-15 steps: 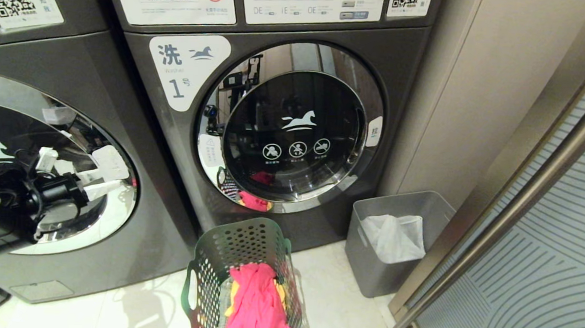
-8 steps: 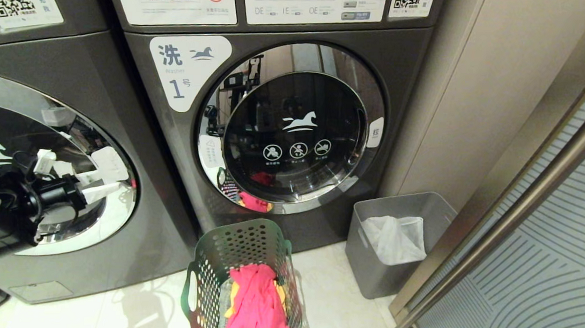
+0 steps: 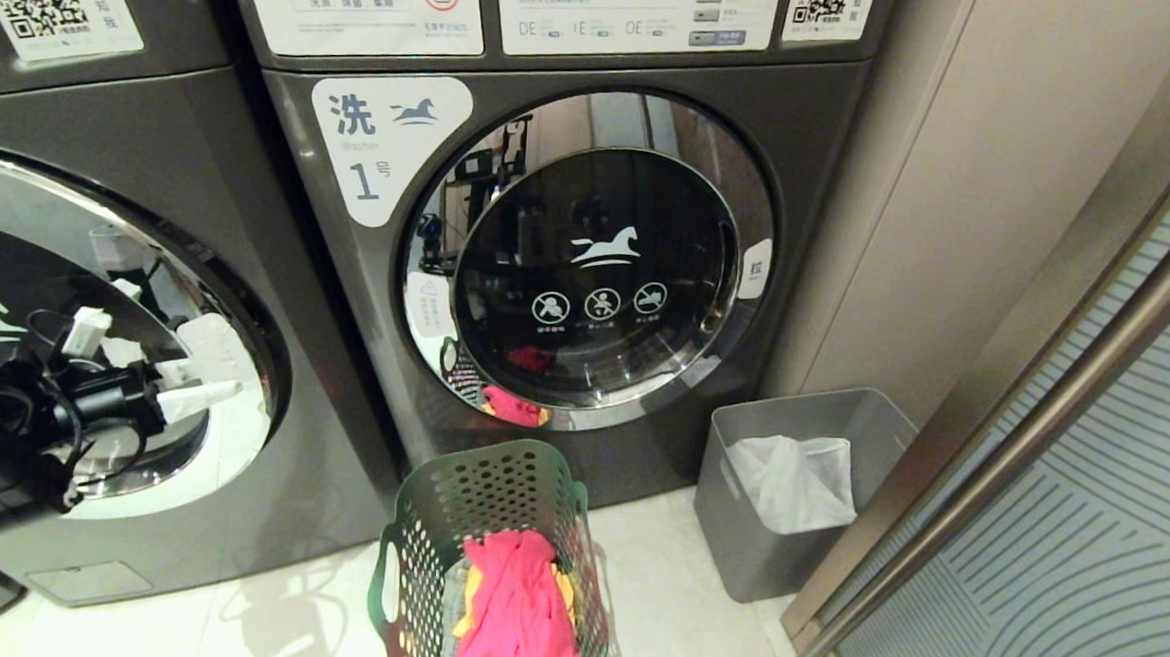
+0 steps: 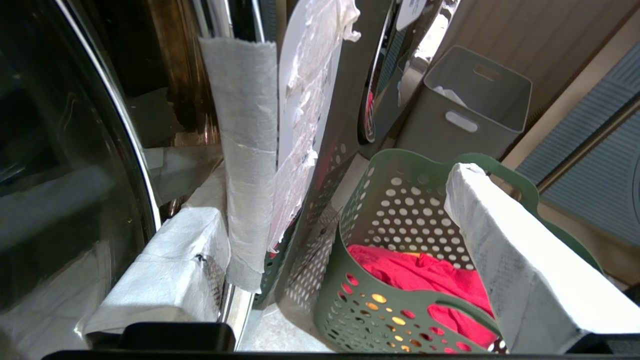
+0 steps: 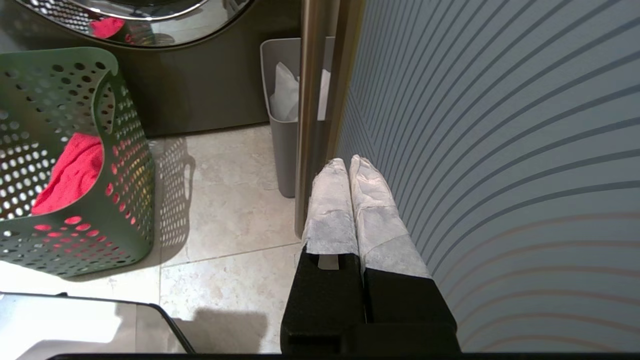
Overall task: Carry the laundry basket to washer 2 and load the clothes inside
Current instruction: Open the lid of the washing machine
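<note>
The dark green laundry basket [image 3: 435, 521] stands on the floor in front of the washers, and also shows in the wrist views [image 4: 400, 210] [image 5: 125, 165]. A pink-red garment [image 3: 520, 606] lies on top of the clothes, with a yellow one [image 3: 466, 598] at its edge. The dark grey washer at the left [image 3: 202, 178] has its door ajar and its number label out of view. My left gripper [image 3: 156, 386] [image 4: 332, 195] is open and empty, close to that door's chrome ring. My right gripper [image 5: 350, 165] is shut on nothing, low beside the sliding door.
The machine labelled 1 [image 3: 588, 269] fills the middle, door shut. A plain grey bin [image 3: 736, 497] [image 4: 480, 95] with a white sheet stands to its right. A patterned sliding door with a metal bar handle [image 3: 1041, 413] closes off the right side.
The whole head picture has shifted a little, so the camera moved. My left gripper has turned slightly and shifted a little before the left washer's door, still open. The basket stays put.
</note>
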### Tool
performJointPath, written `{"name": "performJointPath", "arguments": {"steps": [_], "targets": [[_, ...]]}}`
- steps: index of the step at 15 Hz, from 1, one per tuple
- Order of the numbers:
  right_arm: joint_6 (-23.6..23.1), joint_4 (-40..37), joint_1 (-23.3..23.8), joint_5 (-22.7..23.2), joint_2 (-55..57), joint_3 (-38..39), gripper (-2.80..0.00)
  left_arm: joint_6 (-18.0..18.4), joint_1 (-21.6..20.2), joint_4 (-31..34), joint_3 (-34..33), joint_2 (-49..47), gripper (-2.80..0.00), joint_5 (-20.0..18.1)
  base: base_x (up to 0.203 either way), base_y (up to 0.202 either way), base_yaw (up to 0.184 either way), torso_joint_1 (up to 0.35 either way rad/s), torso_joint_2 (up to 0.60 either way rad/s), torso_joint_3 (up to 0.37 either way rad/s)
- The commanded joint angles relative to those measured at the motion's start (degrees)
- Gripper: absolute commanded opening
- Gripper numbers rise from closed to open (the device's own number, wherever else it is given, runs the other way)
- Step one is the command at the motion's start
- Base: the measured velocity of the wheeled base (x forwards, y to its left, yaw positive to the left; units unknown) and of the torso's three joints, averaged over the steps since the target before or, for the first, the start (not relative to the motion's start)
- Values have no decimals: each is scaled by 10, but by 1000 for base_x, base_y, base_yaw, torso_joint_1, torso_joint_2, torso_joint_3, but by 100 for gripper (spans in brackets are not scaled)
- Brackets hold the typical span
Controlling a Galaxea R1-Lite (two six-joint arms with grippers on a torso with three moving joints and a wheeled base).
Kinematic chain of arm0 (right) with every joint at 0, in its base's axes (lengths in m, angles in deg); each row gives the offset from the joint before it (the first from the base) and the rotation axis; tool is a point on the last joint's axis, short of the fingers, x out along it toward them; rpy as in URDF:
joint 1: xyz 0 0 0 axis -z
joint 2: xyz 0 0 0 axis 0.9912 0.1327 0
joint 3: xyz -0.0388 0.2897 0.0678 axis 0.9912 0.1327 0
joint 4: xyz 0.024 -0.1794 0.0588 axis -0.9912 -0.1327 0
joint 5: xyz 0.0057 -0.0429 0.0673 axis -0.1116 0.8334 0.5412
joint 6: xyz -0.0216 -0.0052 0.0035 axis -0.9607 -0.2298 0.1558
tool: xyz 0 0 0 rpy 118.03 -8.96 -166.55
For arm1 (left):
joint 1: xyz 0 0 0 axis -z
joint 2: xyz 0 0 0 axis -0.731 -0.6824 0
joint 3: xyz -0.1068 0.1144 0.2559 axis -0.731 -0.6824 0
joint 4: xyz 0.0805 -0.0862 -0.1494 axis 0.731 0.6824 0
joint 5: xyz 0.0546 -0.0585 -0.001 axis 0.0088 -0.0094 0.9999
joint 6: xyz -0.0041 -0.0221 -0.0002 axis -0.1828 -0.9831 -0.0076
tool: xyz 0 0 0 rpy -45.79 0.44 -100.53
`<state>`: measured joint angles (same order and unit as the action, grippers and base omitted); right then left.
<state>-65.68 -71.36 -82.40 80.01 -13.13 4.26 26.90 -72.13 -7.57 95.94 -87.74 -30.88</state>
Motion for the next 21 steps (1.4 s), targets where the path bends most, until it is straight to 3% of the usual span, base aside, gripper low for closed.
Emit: {"name": "performJointPath", "arguments": {"steps": [1,14,18,21], "targets": [[-1,0,0,0,0,0,-280,-29,7,-41,-4,-2,0,8,0,0,0,0,0,0],[-1,0,0,0,0,0,-280,-20,-149,-46,-9,33,0,9,0,0,0,0,0,0],[-1,0,0,0,0,0,-280,-18,-200,-50,-86,111,0,4,0,0,0,0,0,0],[-1,0,0,0,0,0,-280,-17,-264,-50,-193,228,0,10,0,0,0,0,0,0]]}}
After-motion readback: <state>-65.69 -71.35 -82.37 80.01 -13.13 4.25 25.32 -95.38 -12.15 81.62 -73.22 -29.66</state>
